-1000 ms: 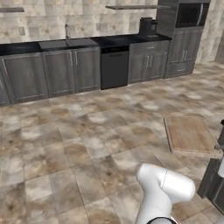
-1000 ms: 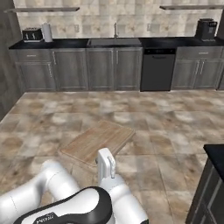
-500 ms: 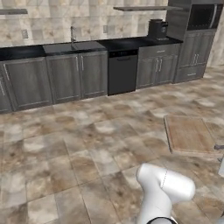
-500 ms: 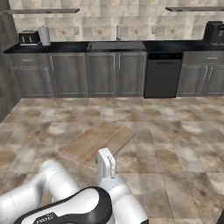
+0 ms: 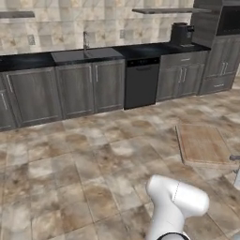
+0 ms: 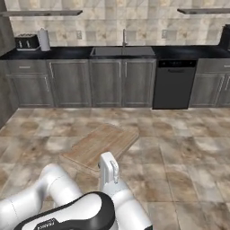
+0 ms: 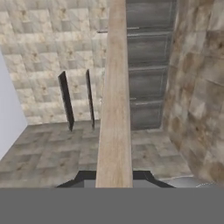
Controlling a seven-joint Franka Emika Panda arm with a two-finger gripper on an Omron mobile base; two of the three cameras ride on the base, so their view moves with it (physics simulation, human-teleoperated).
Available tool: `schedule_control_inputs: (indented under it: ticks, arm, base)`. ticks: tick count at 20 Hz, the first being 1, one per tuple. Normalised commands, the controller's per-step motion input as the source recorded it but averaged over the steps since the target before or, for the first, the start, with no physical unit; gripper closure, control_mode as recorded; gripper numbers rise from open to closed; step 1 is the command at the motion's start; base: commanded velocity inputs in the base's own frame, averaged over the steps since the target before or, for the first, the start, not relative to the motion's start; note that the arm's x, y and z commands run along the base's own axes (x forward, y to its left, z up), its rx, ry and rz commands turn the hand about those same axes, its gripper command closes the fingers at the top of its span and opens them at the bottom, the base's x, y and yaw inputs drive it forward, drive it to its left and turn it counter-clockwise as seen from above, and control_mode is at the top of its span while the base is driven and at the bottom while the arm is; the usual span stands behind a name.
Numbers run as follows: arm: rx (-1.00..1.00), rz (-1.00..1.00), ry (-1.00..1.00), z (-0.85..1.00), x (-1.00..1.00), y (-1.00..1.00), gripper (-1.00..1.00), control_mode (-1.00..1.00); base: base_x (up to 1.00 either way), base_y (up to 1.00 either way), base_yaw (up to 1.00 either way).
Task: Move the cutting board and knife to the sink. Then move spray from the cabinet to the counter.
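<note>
My gripper [image 7: 114, 177] is shut on the cutting board [image 7: 114, 100], a light-brown wooden slab that the hand view shows edge-on, running up between the dark fingertips. From the base, the cutting board [image 6: 101, 144] hangs level above the tiled floor in front of my white hand [image 6: 108, 168], and the same cutting board [image 5: 201, 143] shows at the right. The sink [image 6: 122, 51] with its curved faucet [image 6: 124, 36] is set into the black counter [image 6: 67, 53] straight ahead. In the left base view the sink [image 5: 70, 56] is at upper left. The knife and the spray are out of view.
Grey lower cabinets [image 6: 105, 83] line the wall, with a black dishwasher [image 6: 173, 85] right of the sink. A toaster [image 6: 27, 42] and a paper roll [image 6: 44, 39] stand on the counter's left end. A coffee machine [image 5: 180, 33] stands near tall units [image 5: 225, 37]. Open tiled floor lies between.
The whole picture has shifted, so the base has moved; the counter and sink now look nearer and more central. The cutting board has stayed in the shut gripper.
</note>
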Motion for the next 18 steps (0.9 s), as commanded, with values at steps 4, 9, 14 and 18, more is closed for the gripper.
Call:
schedule_control_inputs:
  ticks: [4, 9, 14, 18]
  arm:
    - [0.0, 0.0, 0.0, 0.0, 0.0, 0.0, 1.0, 1.0]
    - [0.0, 0.0, 0.0, 0.0, 0.0, 0.0, 1.0, 1.0]
    - [0.0, 0.0, 0.0, 0.0, 0.0, 0.0, 1.0, 1.0]
    - [0.0, 0.0, 0.0, 0.0, 0.0, 0.0, 1.0, 1.0]
  base:
    - [0.82, 0.0, 0.06]
    - [0.83, 0.0, 0.06]
    - [0.83, 0.0, 0.05]
    - [0.82, 0.0, 0.05]
